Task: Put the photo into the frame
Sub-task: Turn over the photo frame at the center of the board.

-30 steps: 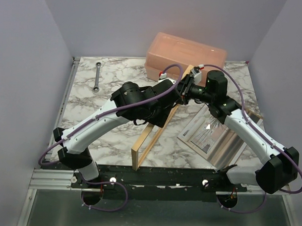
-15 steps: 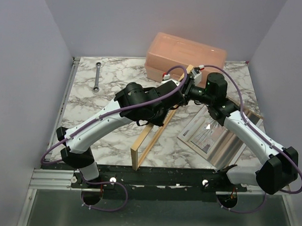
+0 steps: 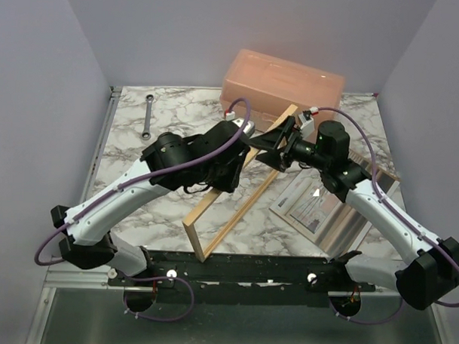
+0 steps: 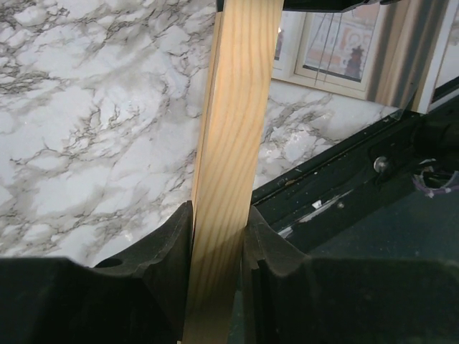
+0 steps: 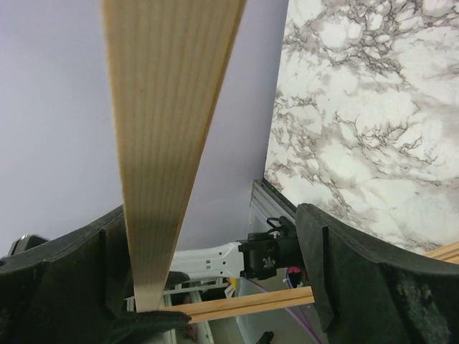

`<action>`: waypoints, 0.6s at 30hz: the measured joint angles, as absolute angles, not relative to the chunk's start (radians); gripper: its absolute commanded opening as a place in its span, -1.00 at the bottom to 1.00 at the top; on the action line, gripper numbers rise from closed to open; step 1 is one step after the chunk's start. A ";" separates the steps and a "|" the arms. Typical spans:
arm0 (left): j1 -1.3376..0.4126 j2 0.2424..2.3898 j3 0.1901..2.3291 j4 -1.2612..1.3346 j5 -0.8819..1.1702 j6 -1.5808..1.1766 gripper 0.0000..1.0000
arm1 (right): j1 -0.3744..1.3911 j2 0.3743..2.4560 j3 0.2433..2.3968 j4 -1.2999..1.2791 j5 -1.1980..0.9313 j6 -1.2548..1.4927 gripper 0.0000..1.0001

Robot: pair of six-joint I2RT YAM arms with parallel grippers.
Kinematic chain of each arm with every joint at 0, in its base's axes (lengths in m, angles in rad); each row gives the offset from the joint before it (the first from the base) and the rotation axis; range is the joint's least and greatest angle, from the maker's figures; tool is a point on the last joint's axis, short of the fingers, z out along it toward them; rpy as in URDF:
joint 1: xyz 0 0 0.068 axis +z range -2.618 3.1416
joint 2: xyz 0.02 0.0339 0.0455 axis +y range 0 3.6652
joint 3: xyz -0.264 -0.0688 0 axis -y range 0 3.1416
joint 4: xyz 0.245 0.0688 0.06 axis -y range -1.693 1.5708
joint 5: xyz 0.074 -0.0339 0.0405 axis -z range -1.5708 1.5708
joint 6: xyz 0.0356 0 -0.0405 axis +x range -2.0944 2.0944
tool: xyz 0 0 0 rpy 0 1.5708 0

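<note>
The frame [image 3: 194, 240] stands tilted on edge across the middle of the table, its far end raised toward the peach box. My left gripper [image 3: 236, 153] is shut on one long rail [image 4: 229, 143] of it; both pads press the wood in the left wrist view [image 4: 219, 233]. My right gripper [image 3: 274, 143] sits at the frame's upper part with its jaws wide open. There the rail [image 5: 165, 107] lies against one finger [image 5: 107, 265] and stands clear of the other. The photo [image 3: 310, 206] lies face up on the table at the right, and also shows in the left wrist view [image 4: 337, 43].
A peach plastic box [image 3: 281, 87] stands at the back centre, just behind the frame's raised end. A wrench [image 3: 148, 116] lies at the back left. A flat panel [image 3: 368, 196] lies under and beside the photo at the right, partly under my right arm.
My left gripper has closed on the frame's rail. My right gripper has opened and let go of the frame.
</note>
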State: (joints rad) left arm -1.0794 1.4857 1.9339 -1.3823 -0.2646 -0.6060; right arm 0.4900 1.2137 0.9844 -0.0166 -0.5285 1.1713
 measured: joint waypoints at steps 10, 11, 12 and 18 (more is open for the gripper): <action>-0.725 1.121 1.599 -1.277 -0.214 -0.645 -1.00 | 0.476 1.140 0.875 -0.191 -0.500 1.097 0.88; -0.689 1.091 1.568 -1.269 -0.214 -0.640 -1.00 | 0.476 1.141 0.867 -0.214 -0.497 1.090 0.90; -0.653 1.067 1.543 -1.259 -0.204 -0.643 -1.00 | 0.476 1.140 0.863 -0.234 -0.494 1.084 0.90; -0.500 1.010 1.439 -1.152 -0.113 -0.631 -1.00 | 0.476 1.122 0.860 -0.281 -0.483 1.057 0.91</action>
